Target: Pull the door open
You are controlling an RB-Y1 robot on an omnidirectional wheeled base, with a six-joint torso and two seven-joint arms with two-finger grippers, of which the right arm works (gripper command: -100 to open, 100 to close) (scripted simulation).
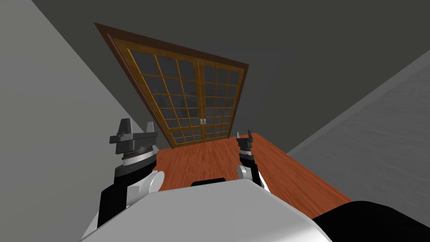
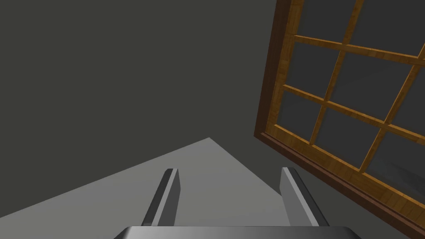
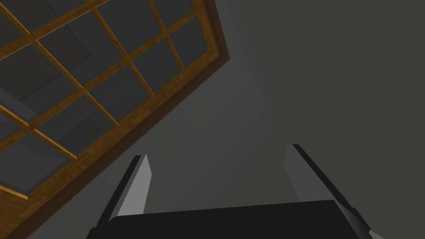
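A double door [image 1: 191,98] of brown wood with a grid of dark glass panes stands shut ahead of me, at the end of a red-brown wood floor [image 1: 201,161]. Two small pale handles [image 1: 203,122] sit side by side where the leaves meet, low on the door. My left gripper [image 1: 137,126] is raised and open, well short of the door. My right gripper [image 1: 244,135] is open too and holds nothing. The left wrist view catches the door's frame corner [image 2: 269,132] beyond my open left gripper [image 2: 232,176]. The right wrist view shows another corner of the door [image 3: 207,70] beyond my open right gripper [image 3: 218,155].
A light grey wall [image 1: 46,126] runs close along my left. A dark grey wall [image 1: 319,63] surrounds the door, and another grey wall [image 1: 378,143] slants along my right. The floor strip between them leads to the door.
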